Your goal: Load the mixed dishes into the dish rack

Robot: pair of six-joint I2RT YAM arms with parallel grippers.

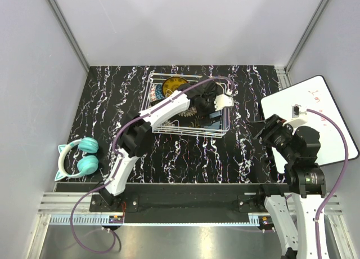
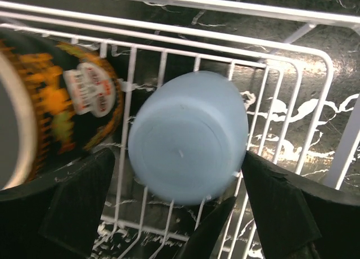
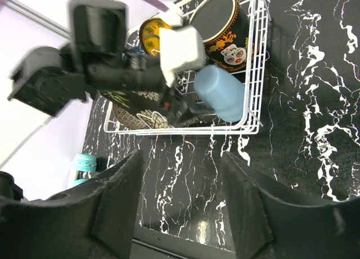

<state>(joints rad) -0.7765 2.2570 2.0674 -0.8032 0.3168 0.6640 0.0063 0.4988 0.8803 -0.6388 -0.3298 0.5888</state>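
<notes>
**A:** What did the place look like?

**B:** A black table (image 1: 112, 101) veined in white, with pale walls on three sides. The dish rack (image 1: 208, 135) sat at the far middle of it. Teal headphones (image 1: 81, 157) lay at the near left and a whiteboard (image 1: 315, 112) at the right.

**A:** How much of the loading was done?

**B:** Most of it, I judged. The light-blue cup (image 2: 188, 138) lay on its side in the rack's near right corner. The dark floral mug (image 2: 73, 107) lay just beside it, further in. The yellow plate (image 1: 173, 85) stood at the far left of the rack, and a black floral plate (image 3: 132, 115) showed under the left arm. I couldn't pick out the bowls for sure, as the arm hid much of the rack. From overhead I saw no dish out on the table, so little or nothing looked left to load.

**A:** And the arms?

**B:** The left arm was stretched far across the rack, wrist bent down over the cup. The left gripper (image 2: 177, 174) had its jaws spread wide, one on each side of the cup and not squeezing it. The right arm was folded back at the right of the table, well apart from the rack. The right gripper (image 3: 180, 180) hung partly spread over bare table, with nothing between its fingers.
</notes>
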